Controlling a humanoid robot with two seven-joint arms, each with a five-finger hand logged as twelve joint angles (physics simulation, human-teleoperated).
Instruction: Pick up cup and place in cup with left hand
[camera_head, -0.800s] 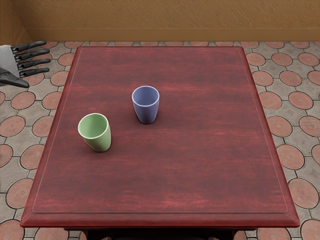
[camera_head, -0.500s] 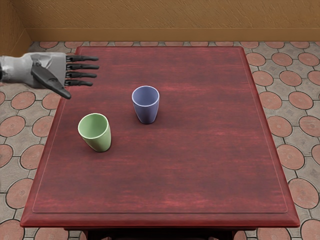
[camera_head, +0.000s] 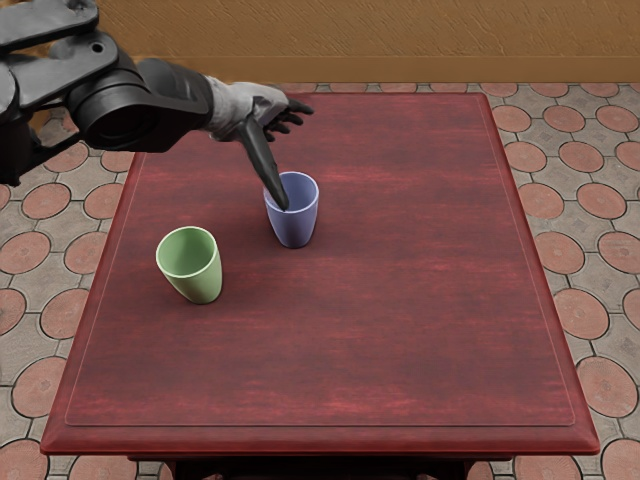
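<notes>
Well, my left hand (camera_head: 256, 108) spreads wide by the blue cup (camera_head: 299, 224)

My fingers are spread, holding nothing; my thumb slants down across the blue cup's rim, though I can't tell whether it touches. That cup stands upright left of the frame's centre, smooth, round and tapering to its base, its rim paler. The green cup (camera_head: 205, 282), similarly shaped, stands apart, lower left. The desk (camera_head: 400, 320) is dark red, streaked wood. Behind lie a floor (camera_head: 584, 312) of reddish discs in grey stone and a textured ochre wall (camera_head: 420, 40).
</notes>
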